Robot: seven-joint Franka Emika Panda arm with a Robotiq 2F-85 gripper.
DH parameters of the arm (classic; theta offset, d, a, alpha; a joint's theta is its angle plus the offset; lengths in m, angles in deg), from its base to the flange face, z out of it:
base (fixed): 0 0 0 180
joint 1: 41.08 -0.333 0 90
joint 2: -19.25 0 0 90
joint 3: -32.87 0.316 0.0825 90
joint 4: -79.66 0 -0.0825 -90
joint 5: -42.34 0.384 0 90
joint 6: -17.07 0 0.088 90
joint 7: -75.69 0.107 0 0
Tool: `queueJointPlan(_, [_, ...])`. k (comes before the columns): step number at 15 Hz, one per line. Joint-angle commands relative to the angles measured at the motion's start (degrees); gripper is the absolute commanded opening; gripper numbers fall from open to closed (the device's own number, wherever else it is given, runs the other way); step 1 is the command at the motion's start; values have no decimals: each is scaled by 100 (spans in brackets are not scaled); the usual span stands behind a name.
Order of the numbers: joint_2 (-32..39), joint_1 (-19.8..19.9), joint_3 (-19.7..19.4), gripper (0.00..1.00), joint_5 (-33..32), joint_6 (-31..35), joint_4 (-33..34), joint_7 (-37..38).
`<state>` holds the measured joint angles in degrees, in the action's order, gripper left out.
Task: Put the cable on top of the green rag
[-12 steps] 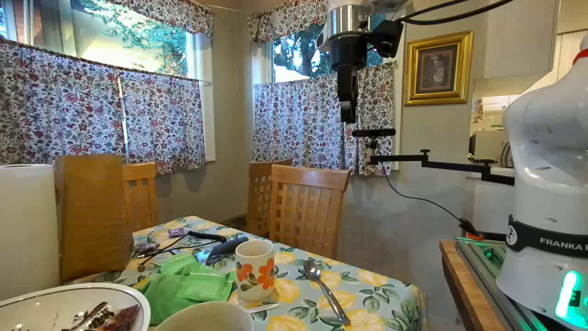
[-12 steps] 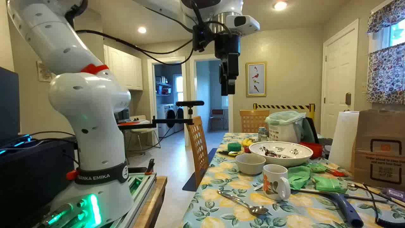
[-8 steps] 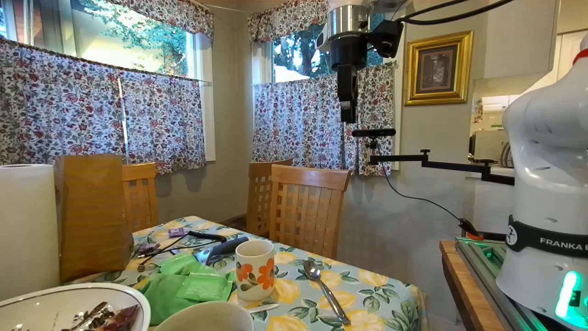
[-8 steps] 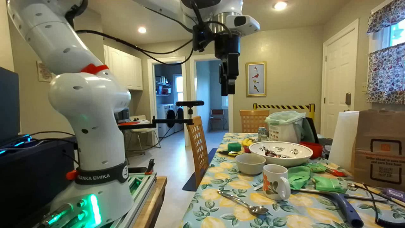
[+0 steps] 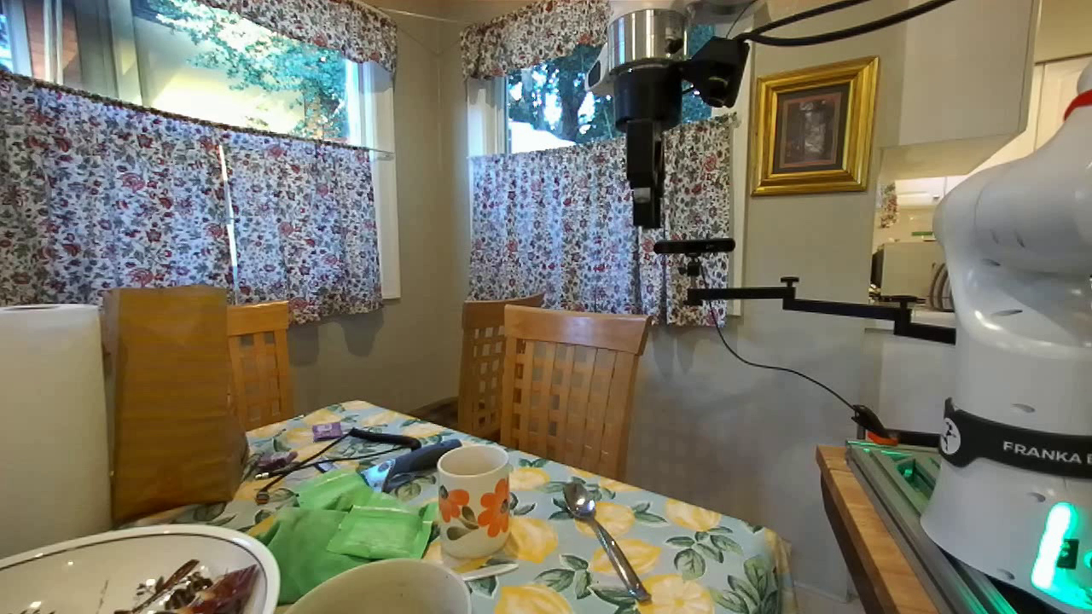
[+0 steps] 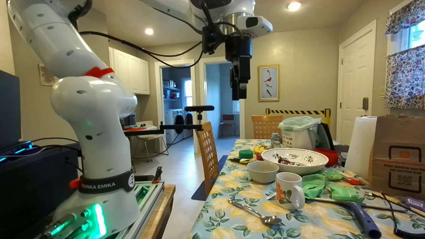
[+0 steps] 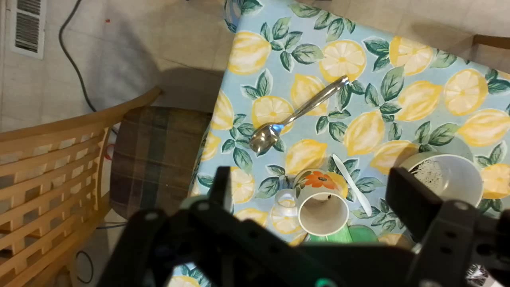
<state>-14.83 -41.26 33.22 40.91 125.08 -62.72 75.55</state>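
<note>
A black cable with a coiled stretch lies on the tablecloth in both exterior views (image 5: 384, 438) (image 6: 410, 234), near the paper bag and a blue-handled tool. I do not see it on the table in the wrist view. The green rag (image 5: 299, 546) lies crumpled behind the mug, with green packets on or against it. It also shows in an exterior view (image 6: 312, 186), and its edge shows in the wrist view (image 7: 362, 234), mostly hidden by my gripper. My gripper (image 5: 646, 213) hangs high above the table, fingers apart and empty in the wrist view (image 7: 314, 187).
A flowered mug (image 6: 289, 192) stands beside the rag, with a spoon (image 6: 254, 212) and a bowl (image 6: 263, 172) nearby. A large dish (image 6: 295, 161), a paper bag (image 5: 175, 401) and a paper roll (image 5: 47, 426) stand around the rag. Chairs (image 5: 572, 384) stand at the table's edge.
</note>
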Motion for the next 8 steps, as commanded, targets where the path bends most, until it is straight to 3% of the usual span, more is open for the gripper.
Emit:
queueJointPlan(1, [3, -2, -1, 100, 0, -14, 12, 2])
queueJointPlan(4, [3, -2, -1, 100, 0, -14, 12, 2])
queueJointPlan(8, [920, -58, -90, 100, -310, 41, 645, -611])
